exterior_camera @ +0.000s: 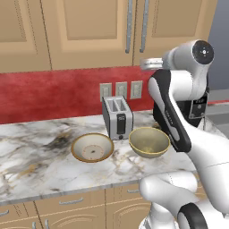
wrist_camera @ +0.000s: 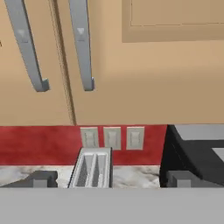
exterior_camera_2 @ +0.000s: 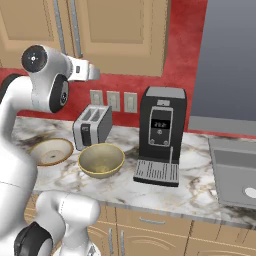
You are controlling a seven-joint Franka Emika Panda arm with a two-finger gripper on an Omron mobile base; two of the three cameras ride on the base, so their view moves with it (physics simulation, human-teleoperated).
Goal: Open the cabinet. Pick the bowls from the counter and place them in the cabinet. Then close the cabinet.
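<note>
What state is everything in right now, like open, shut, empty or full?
cabinet: both doors shut.
tan-rimmed bowl: upright on the counter, empty.
olive-yellow bowl: upright on the counter, empty.
toaster: slots empty.
coffee machine: nothing on its drip tray.
gripper: raised toward the cabinet handles, fingers apart, holding nothing.
</note>
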